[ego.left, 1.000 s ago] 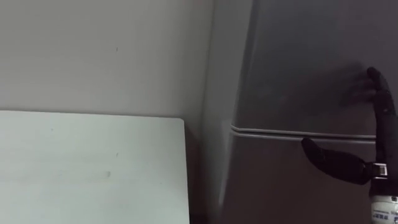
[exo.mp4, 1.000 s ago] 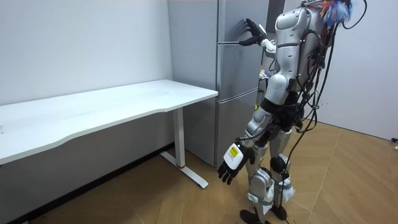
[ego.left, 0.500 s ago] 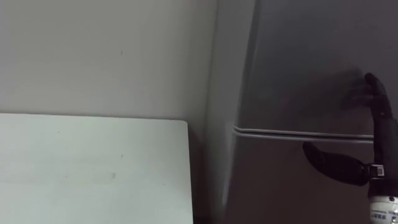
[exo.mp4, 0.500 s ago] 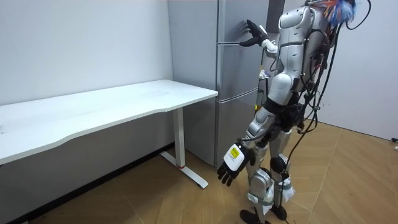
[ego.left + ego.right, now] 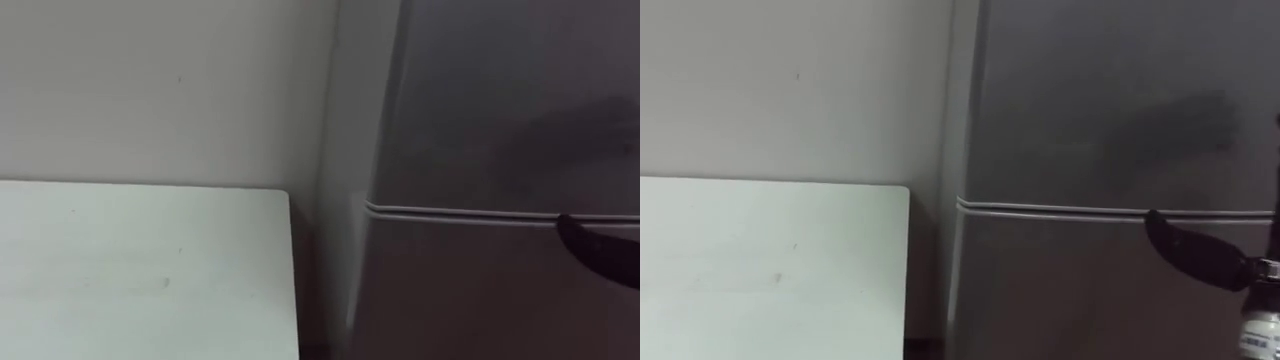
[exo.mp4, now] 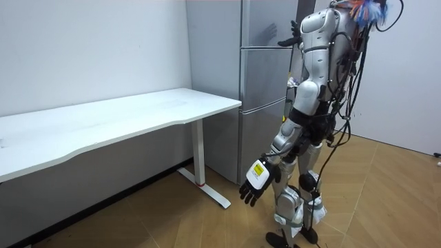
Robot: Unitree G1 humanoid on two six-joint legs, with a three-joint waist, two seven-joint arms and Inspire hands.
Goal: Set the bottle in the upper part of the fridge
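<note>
Here the right hand (image 5: 1195,256), fingers spread and empty, hovers at the upper fridge (image 5: 1110,100).

We've got a plain silver-grey fridge (image 6: 265,83), a flat white table (image 6: 124,117), an off-white wall (image 6: 89,48), and a light wood floor (image 6: 386,200) laid in herringbone. The right hand (image 5: 1195,255) and left hand (image 6: 252,187) look black to us.

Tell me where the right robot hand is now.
In the room view, the right robot hand is raised, open, at the fridge's upper door, near the seam between the doors.
</note>
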